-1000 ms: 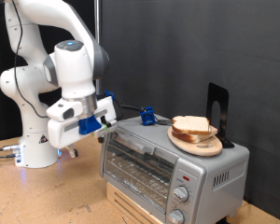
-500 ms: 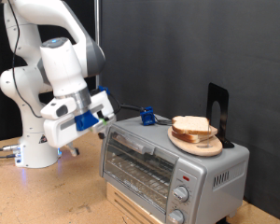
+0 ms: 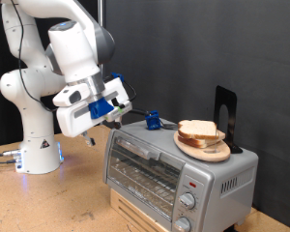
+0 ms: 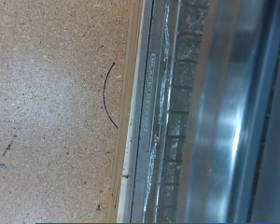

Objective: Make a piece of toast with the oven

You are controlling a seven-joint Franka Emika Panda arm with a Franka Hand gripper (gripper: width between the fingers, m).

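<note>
**Arm lifts toward the oven door while the bread waits on its plate**

Nearest the exterior camera is the oven [image 3: 174, 169], its glass door shut, the wire rack visible through the glass and the knobs down the front at the exterior view's right. It stands on a wooden box [image 3: 145, 215] on the chipboard table [image 3: 48, 203].

On the oven's roof sits a round wooden plate [image 3: 205, 148] with the bread [image 3: 199, 130] on it. It looks like more than one slice stacked, though the count is hard to make out. So the piece of toast is not in the oven, and nothing shows on the rack inside.

Over the last second the gripper [image 3: 118, 108] has risen and swung toward the exterior view's right, from a spot low beside the oven's upper corner to one about level with that corner. My reading is that the arm is heading for the door, not the plate.

The fingers are small and show below the white hand, spread wide; nothing shows between them. The wrist view shows no fingers, only table surface and the oven's glass front, blurred by reflections.

Farther back stand a small blue object [image 3: 153, 121] and a black stand [image 3: 225, 111].
</note>
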